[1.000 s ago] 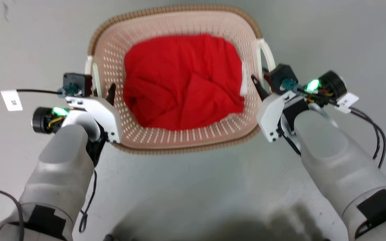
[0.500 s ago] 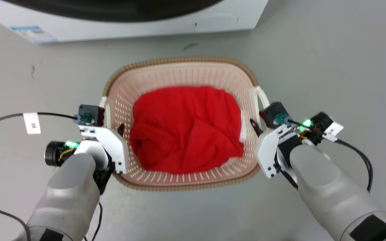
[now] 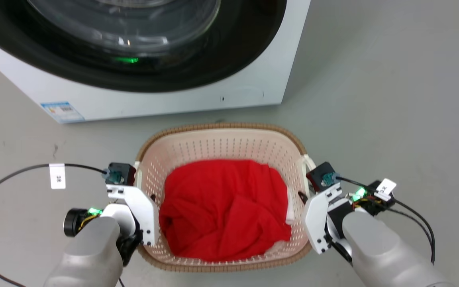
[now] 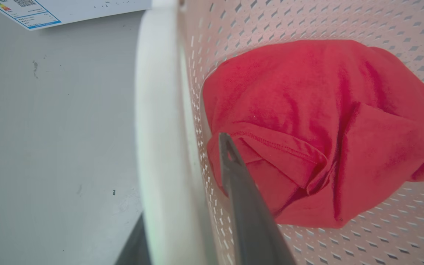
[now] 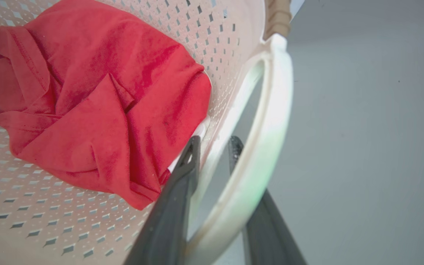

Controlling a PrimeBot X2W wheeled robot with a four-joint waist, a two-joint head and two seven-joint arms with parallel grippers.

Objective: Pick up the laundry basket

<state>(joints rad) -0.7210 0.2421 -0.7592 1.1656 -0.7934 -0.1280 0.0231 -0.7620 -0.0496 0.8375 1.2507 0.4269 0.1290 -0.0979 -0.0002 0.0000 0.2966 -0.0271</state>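
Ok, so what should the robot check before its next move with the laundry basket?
1. Left hand closed on the left handle, one finger inside the laundry basket and one outside: ok.
2. Right hand closed on the right handle, a finger on each side: ok.
3. Red cloth lying inside, below the rim: ok.
4. Gap between the basket and the washing machine: ok, though the machine stands close ahead.
5. Basket bottom off the floor: ok.
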